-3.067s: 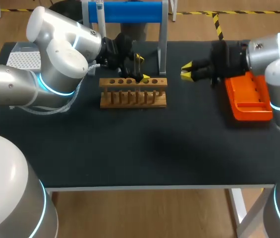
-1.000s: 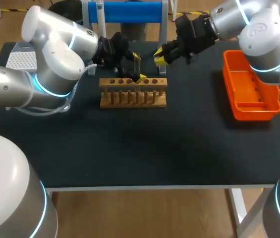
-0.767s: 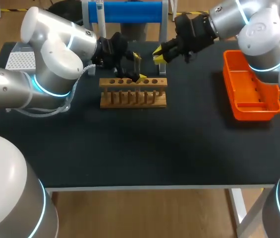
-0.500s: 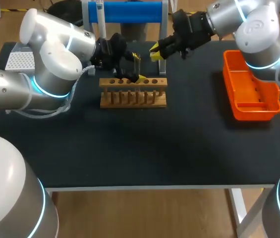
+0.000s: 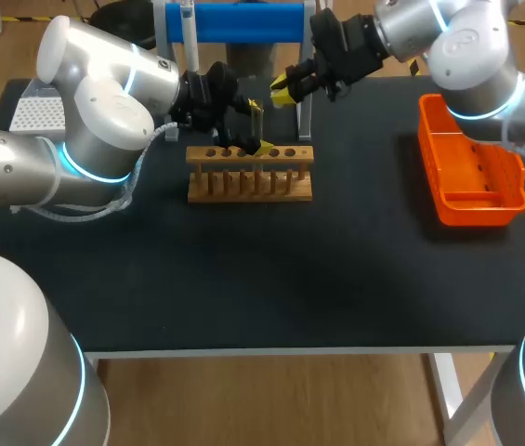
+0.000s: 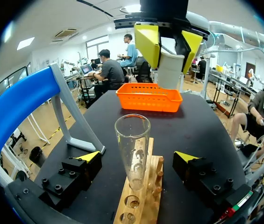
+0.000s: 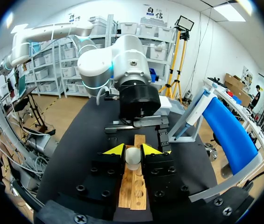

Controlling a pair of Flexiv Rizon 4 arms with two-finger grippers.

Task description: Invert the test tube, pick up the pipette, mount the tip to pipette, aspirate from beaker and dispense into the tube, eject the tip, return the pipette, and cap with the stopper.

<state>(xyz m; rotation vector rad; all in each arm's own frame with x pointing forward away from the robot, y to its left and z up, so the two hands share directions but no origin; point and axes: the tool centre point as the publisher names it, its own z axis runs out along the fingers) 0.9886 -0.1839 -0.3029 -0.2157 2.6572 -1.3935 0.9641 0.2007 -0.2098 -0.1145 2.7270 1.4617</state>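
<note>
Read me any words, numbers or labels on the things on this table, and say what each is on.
Nothing here can be read.
On the test tube: faint marks on the glass, too blurred to read.
On the wooden rack, the orange tray and the stopper: no print shows.

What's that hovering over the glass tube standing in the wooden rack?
A pale stopper, pinched in the right claw, hangs above the tube, clear of its open mouth. The claw's yellow fingers cover the stopper's upper part.
</note>
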